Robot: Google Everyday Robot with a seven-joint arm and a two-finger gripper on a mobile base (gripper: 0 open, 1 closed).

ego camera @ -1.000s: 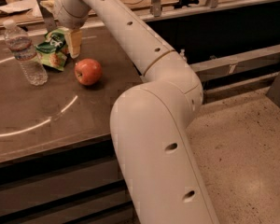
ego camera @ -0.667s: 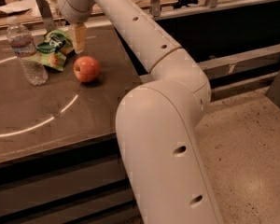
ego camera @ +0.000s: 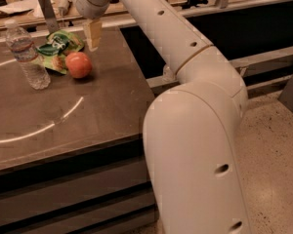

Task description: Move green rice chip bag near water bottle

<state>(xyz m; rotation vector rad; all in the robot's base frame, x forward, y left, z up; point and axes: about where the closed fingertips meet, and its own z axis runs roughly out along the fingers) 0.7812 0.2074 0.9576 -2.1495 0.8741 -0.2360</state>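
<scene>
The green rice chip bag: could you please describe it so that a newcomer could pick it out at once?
On the dark brown table, look at the far left, where a clear water bottle stands. The green rice chip bag lies flat right of it, behind a round red fruit, with the pincer hanging above to its right. It alone is a crinkled light-green pouch.

1. The fruit (ego camera: 78, 65) is covering a near corner of the green rice chip bag (ego camera: 58, 44).
2. The tool (ego camera: 93, 34) is hanging blurred over the surface (ego camera: 88, 111), toward its far edge.
3. The picture's left edge is cropping the surface.
</scene>
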